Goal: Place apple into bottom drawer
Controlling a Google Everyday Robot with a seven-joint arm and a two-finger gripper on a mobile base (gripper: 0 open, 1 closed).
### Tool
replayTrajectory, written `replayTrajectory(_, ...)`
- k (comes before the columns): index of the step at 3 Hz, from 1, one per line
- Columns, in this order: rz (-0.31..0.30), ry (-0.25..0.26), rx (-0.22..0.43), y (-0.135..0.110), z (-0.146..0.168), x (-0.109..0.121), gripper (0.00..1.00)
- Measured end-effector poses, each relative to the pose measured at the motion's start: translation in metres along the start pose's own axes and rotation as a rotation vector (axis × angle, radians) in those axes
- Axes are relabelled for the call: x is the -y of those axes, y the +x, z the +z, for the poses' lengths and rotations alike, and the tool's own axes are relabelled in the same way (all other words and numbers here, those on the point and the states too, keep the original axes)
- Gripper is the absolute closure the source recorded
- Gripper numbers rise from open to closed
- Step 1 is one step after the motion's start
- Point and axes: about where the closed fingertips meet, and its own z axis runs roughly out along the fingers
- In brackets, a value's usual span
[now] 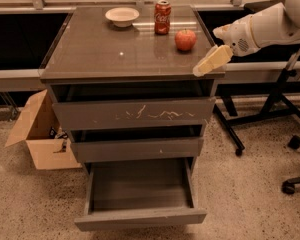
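The grey cabinet (90,59) fills the middle of the view, its glossy flat top seen from above and in front, with three drawers stacked below. The bottom drawer (140,218) is pulled well out toward the camera, a wide shallow tray showing its bare grey floor. The middle drawer (137,149) looks shut, and so does the top drawer (135,114), whose front carries pale scratches. The robot's white arm (270,26) enters from the upper right edge and slopes down and to the left, its rounded wrist hanging just off the cabinet's right side at about the height of the top. At the arm's end the beige gripper (212,60) points down and left over the front right corner of the cabinet top. It holds nothing that can be seen, and whether it is open or closed cannot be told from this angle. An open cardboard box (37,134) sits on the speckled floor to the left of the cabinet. The black legs of a wheeled stand (230,134) stand on the right. On the cabinet top, a shallow white bowl (122,16) rests near the back edge, with a red Coca-Cola can (162,17) upright just to its right. The apple (185,39) sits on the top, right of and a little in front of the can, near the right edge. It is near the gripper but apart from it.
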Motion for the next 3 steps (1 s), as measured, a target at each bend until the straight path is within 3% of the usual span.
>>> replayTrajectory(3, 0.087, 0.008, 0.158, -0.004, 0.051, 0.059, 0.00)
